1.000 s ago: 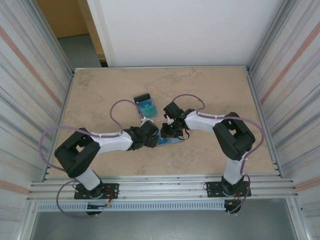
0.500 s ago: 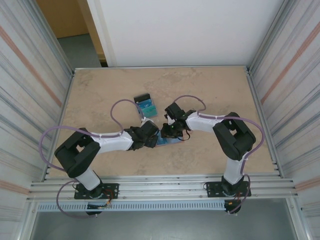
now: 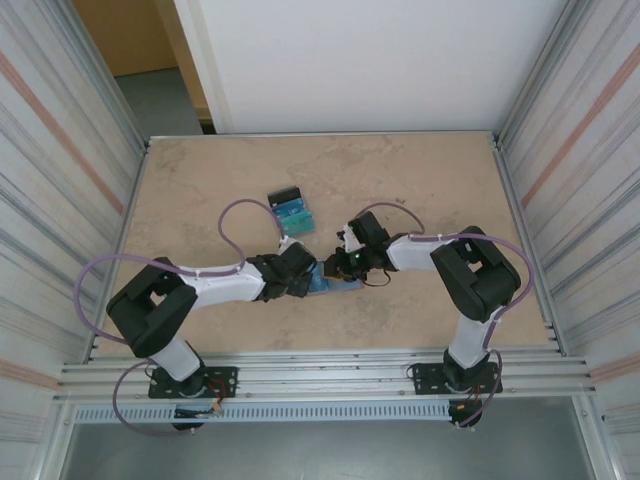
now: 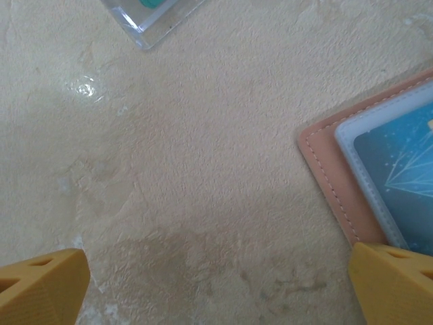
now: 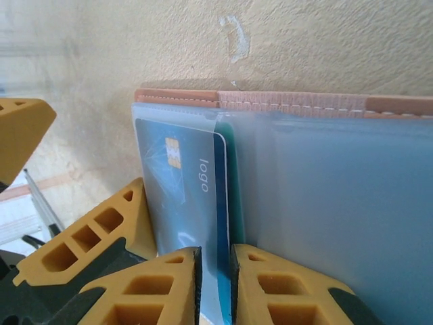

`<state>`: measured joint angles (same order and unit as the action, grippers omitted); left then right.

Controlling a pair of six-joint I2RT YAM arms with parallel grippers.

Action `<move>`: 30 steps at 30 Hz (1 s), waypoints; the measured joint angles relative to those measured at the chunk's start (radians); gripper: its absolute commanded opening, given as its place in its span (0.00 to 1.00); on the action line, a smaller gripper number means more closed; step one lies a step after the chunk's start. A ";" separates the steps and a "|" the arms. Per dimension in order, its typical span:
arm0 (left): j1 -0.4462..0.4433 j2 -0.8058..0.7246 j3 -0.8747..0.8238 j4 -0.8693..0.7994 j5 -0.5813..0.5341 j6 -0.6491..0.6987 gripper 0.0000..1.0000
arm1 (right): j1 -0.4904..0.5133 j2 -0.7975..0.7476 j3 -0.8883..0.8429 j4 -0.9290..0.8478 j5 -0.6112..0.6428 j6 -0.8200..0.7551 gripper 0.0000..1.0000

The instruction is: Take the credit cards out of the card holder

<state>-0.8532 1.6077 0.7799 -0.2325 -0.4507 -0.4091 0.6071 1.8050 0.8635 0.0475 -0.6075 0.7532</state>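
The salmon-pink card holder (image 5: 291, 101) lies open on the table, its clear sleeves facing up. A blue credit card (image 5: 183, 196) with a chip and the word "logo" sits in the left sleeve, and a teal card (image 5: 232, 183) edge peeks out behind it. My right gripper (image 5: 215, 264) is closing on the blue card's near edge, only a narrow slit between its pads. My left gripper (image 4: 216, 291) stands wide open over bare table, its right fingertip (image 4: 392, 284) at the holder's (image 4: 331, 176) corner. From above, both grippers (image 3: 305, 280) (image 3: 340, 268) meet at the holder (image 3: 335, 285).
A fanned pile of blue, teal and black cards (image 3: 292, 212) lies behind the grippers toward the table's middle; its clear corner (image 4: 152, 17) shows in the left wrist view. Metal walls stand along both table sides.
My right gripper's jaws have narrowed around the blue card, and the right wrist has shifted a little right and nearer. The left arm has barely moved.
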 measured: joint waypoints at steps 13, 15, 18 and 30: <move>0.000 0.000 0.008 -0.029 -0.007 -0.011 0.98 | -0.026 0.000 -0.037 0.110 -0.054 0.051 0.06; 0.000 0.000 0.010 -0.032 -0.007 -0.011 0.99 | -0.028 0.000 -0.037 0.113 -0.056 0.051 0.06; 0.000 0.000 0.013 -0.037 -0.008 -0.011 0.99 | -0.033 0.000 -0.042 0.123 -0.064 0.051 0.05; 0.000 0.001 0.014 -0.041 -0.008 -0.011 0.99 | -0.058 -0.034 -0.063 0.104 -0.064 0.045 0.05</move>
<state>-0.8532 1.6085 0.7937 -0.2737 -0.4583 -0.4202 0.5488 1.7714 0.8009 0.1516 -0.6716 0.7986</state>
